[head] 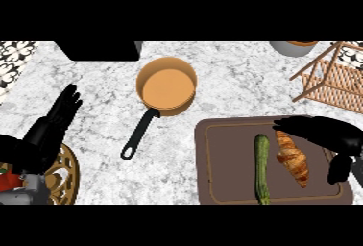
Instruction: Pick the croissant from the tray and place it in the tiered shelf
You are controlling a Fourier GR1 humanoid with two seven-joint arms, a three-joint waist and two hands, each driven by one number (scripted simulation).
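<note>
Grey-veined white marble counter (234,91) is carrying a dark brown rectangular tray (227,163), where the right hand (322,132) is arching over a golden flaky croissant (294,161).

That hand is spreading open and holding nothing, thumb apart on the pastry's right. The croissant is lying on the tray just beside a long green zucchini (261,168). Closing near its far end is risking a tilt or slip before the slatted wooden tiered shelf (337,79), well apart. The left hand (56,120) is resting open at the left.
</note>
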